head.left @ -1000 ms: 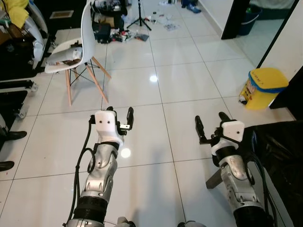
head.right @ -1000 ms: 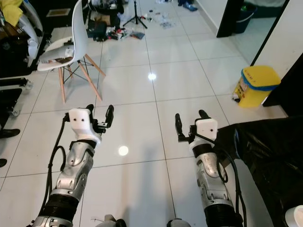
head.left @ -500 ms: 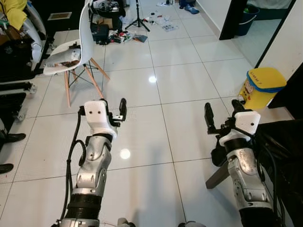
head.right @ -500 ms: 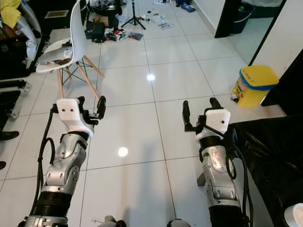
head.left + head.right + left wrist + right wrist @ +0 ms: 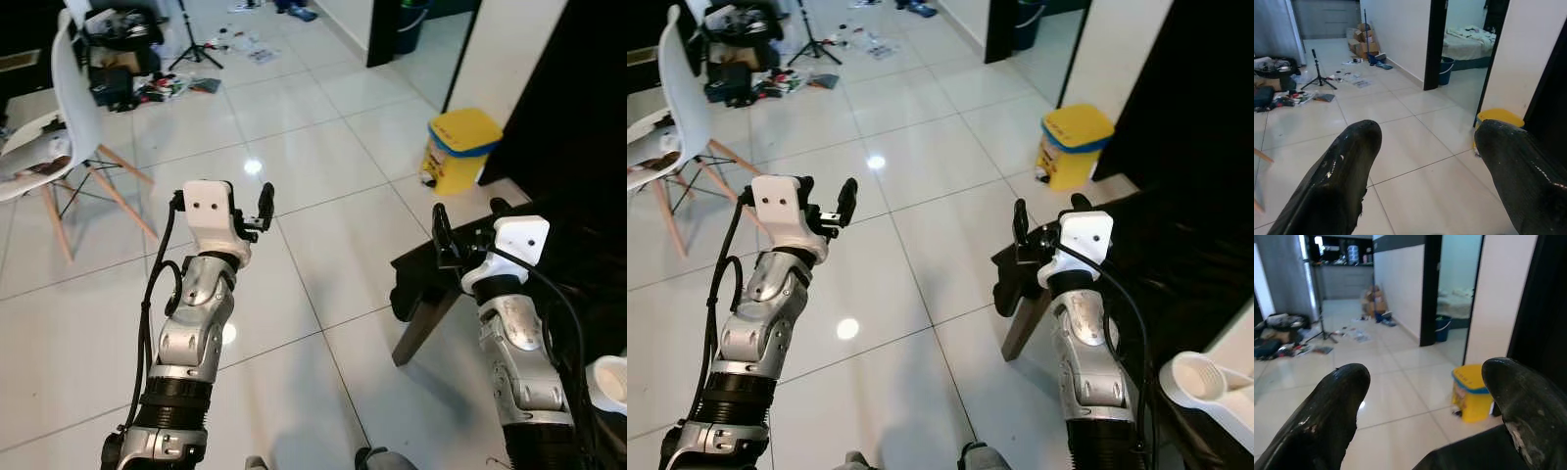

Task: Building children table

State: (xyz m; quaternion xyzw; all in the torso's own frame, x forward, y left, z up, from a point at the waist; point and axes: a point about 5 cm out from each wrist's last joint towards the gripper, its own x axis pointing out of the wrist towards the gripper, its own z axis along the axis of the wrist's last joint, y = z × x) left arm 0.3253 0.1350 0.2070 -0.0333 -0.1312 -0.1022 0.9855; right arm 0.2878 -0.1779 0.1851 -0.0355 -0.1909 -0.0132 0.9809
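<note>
Left claw (image 5: 257, 208) and right claw (image 5: 468, 227) both wide open, empty. Right hangs just above dark tabletop (image 5: 431, 264); risk: forward step knocks it against the edge.

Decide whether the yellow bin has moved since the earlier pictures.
No. The yellow bin still stands beside the white wall; the whole view shifted, so the camera turned.

No lettering can be read anywhere; the yellow plastic bin (image 5: 461, 149) at far right bears only an illegible label.
</note>
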